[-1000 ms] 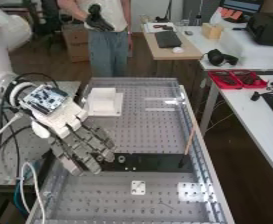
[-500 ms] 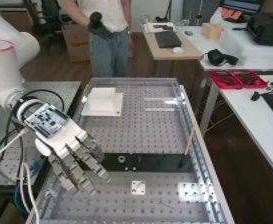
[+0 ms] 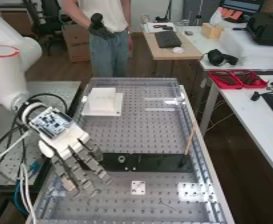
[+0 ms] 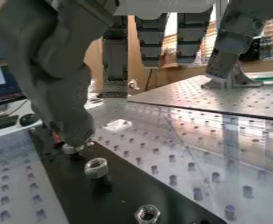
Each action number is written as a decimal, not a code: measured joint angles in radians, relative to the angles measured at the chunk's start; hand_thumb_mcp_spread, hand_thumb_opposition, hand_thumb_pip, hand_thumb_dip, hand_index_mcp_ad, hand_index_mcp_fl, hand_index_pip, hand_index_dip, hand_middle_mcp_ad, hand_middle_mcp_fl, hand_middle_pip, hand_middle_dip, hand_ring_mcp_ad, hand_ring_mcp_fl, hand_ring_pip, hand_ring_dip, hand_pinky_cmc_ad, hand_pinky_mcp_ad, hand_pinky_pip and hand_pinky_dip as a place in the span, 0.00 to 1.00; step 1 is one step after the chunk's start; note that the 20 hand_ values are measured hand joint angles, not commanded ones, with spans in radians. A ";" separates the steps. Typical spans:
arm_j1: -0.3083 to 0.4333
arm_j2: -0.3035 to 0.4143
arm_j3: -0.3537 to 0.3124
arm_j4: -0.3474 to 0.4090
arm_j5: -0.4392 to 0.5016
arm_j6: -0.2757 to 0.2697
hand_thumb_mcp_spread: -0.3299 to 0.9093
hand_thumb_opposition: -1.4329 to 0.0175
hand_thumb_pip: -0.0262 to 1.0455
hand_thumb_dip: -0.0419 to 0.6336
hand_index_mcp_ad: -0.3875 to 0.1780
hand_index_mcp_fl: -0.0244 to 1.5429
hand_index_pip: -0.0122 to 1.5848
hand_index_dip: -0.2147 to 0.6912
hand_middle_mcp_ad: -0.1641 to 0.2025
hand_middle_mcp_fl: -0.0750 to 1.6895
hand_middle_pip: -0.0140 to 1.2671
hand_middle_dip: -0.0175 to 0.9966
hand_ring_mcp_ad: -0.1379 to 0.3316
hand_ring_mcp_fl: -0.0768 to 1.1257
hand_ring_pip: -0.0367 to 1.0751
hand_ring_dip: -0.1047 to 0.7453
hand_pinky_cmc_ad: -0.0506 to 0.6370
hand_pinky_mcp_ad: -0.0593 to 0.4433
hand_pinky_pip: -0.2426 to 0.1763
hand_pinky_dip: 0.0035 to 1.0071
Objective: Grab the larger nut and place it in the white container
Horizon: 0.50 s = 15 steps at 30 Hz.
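Hand and forearm had come down at the high view's left end of the black strip, so the grasp seemed yet to come; fingers hung straight, spread wide, well apart from the white container. In the wrist view, the hex nut, perhaps the larger, stood ungripped near the thumb.

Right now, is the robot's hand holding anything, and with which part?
Nothing is held. The hand has its fingers out straight with nothing between them, and a silver nut is over on the black strip.
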 joint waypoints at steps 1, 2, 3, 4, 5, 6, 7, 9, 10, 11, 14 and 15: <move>0.002 0.000 -0.001 0.007 0.002 -0.005 0.52 0.38 0.70 0.42 0.59 0.03 0.96 0.62 0.70 0.05 0.11 0.21 0.70 0.07 0.11 0.22 0.58 0.71 0.39 0.40; 0.007 -0.001 -0.005 0.023 0.007 -0.016 0.52 0.38 0.70 0.42 0.59 0.03 0.95 0.62 0.70 0.05 0.11 0.21 0.69 0.07 0.11 0.22 0.57 0.71 0.40 0.40; 0.012 -0.003 -0.008 0.036 0.013 -0.024 0.52 0.38 0.70 0.42 0.59 0.03 0.96 0.62 0.70 0.04 0.11 0.21 0.67 0.07 0.11 0.22 0.57 0.71 0.40 0.40; 0.014 -0.003 -0.011 0.043 0.017 -0.028 0.52 0.38 0.70 0.42 0.59 0.03 0.96 0.62 0.70 0.05 0.11 0.21 0.67 0.07 0.11 0.22 0.57 0.70 0.40 0.40; 0.019 -0.005 -0.015 0.056 0.023 -0.033 0.52 0.38 0.70 0.42 0.59 0.03 0.96 0.62 0.70 0.05 0.11 0.21 0.67 0.07 0.11 0.22 0.57 0.71 0.40 0.40; 0.022 -0.006 -0.019 0.069 0.029 -0.039 0.52 0.38 0.70 0.42 0.59 0.03 0.96 0.62 0.70 0.05 0.11 0.21 0.67 0.07 0.11 0.22 0.57 0.71 0.40 0.40; 0.025 -0.007 -0.022 0.081 0.032 -0.044 0.52 0.38 0.70 0.42 0.59 0.03 0.96 0.62 0.70 0.05 0.11 0.21 0.67 0.07 0.11 0.22 0.57 0.71 0.40 0.40; 0.033 -0.011 -0.030 0.110 0.043 -0.059 0.52 0.38 0.70 0.42 0.59 0.03 0.97 0.62 0.70 0.05 0.11 0.21 0.67 0.07 0.11 0.22 0.57 0.71 0.40 0.40; 0.035 -0.013 -0.033 0.117 0.046 -0.063 0.52 0.38 0.70 0.42 0.59 0.03 0.97 0.62 0.70 0.05 0.11 0.21 0.67 0.07 0.11 0.22 0.57 0.71 0.40 0.40; 0.038 -0.018 -0.034 0.121 0.051 -0.067 0.52 0.38 0.70 0.42 0.59 0.03 0.97 0.62 0.70 0.05 0.11 0.21 0.67 0.07 0.11 0.22 0.57 0.71 0.40 0.40; 0.043 -0.033 -0.033 0.119 0.063 -0.063 0.52 0.38 0.70 0.42 0.59 0.03 0.96 0.62 0.70 0.05 0.11 0.21 0.67 0.07 0.11 0.22 0.57 0.71 0.40 0.40; 0.045 -0.037 -0.032 0.119 0.066 -0.065 0.52 0.38 0.70 0.42 0.59 0.03 0.97 0.62 0.70 0.04 0.11 0.21 0.67 0.07 0.11 0.22 0.57 0.71 0.40 0.40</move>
